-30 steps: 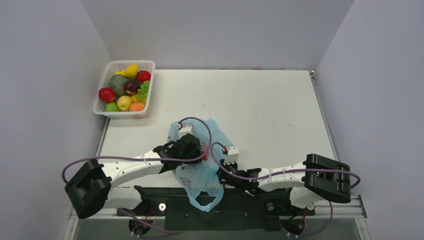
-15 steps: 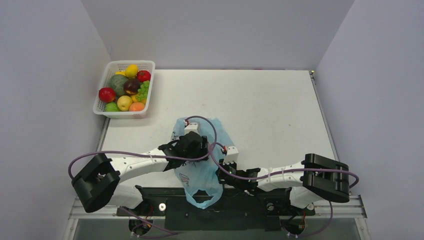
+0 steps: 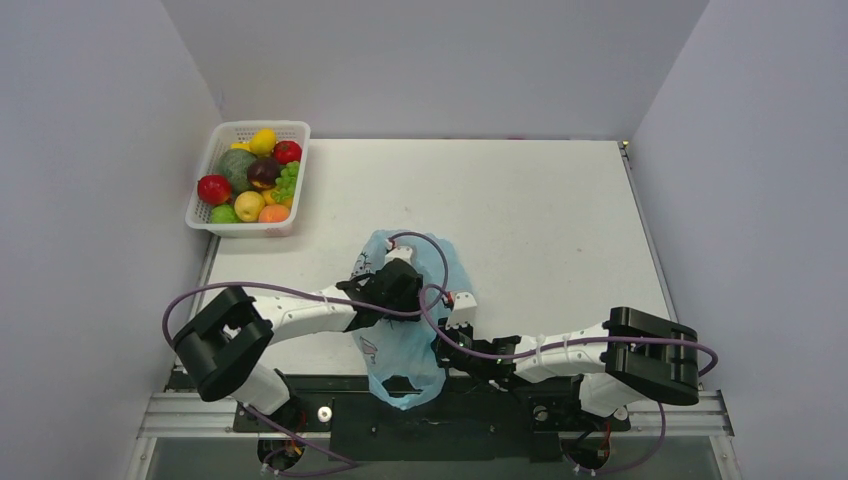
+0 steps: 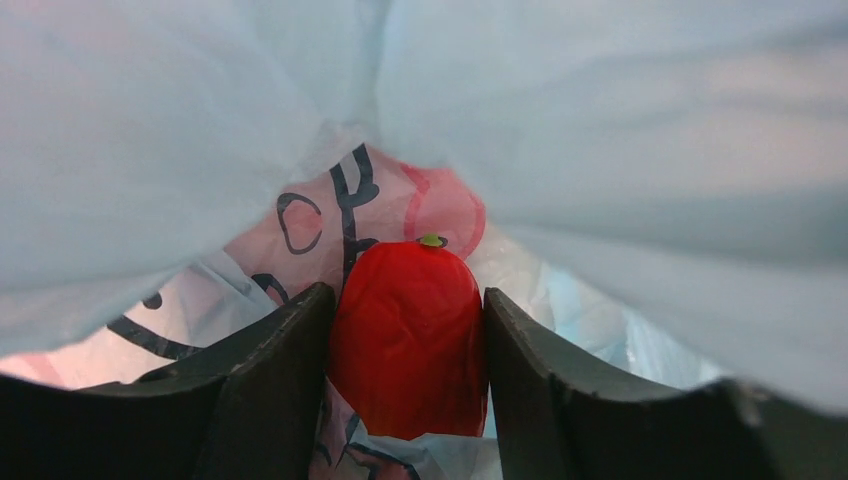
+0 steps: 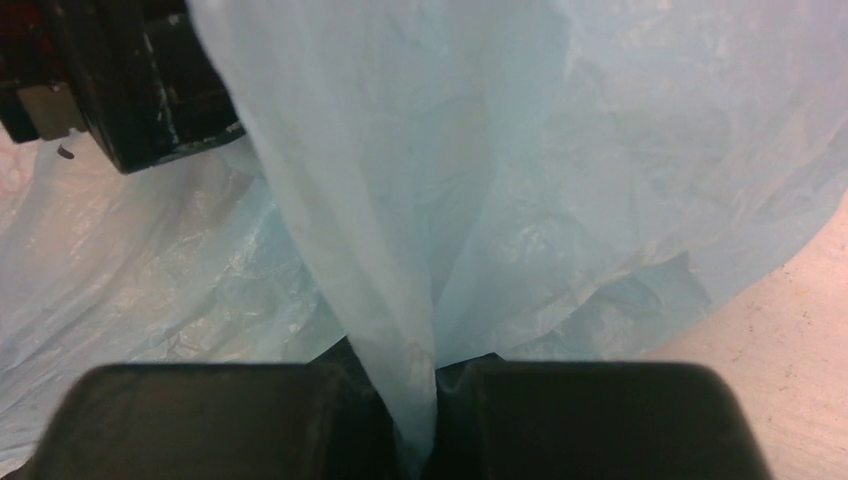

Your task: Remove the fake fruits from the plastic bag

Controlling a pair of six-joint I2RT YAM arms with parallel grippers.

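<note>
The light-blue plastic bag (image 3: 400, 350) lies near the table's front edge, between my arms. My left gripper (image 3: 402, 298) has its fingers inside the bag and its body in sight in the top view. In the left wrist view the left gripper (image 4: 405, 345) is shut on a glossy red fake fruit (image 4: 408, 320) with a small green tip, with bag film (image 4: 600, 130) all around. My right gripper (image 5: 425, 420) is shut on a bunched fold of the bag (image 5: 420, 200). It also shows in the top view (image 3: 447, 345). No purplish-brown or yellowish-orange fruit shows inside the bag.
A white lattice basket (image 3: 245, 228) with several coloured fake fruits stands at the far left of the table. Grey walls close the left, right and back. The left arm's wrist (image 5: 120, 80) shows in the right wrist view.
My left arm has swung to the right and reached deeper into the bag. The bag has shifted right. The right arm has stayed put.
</note>
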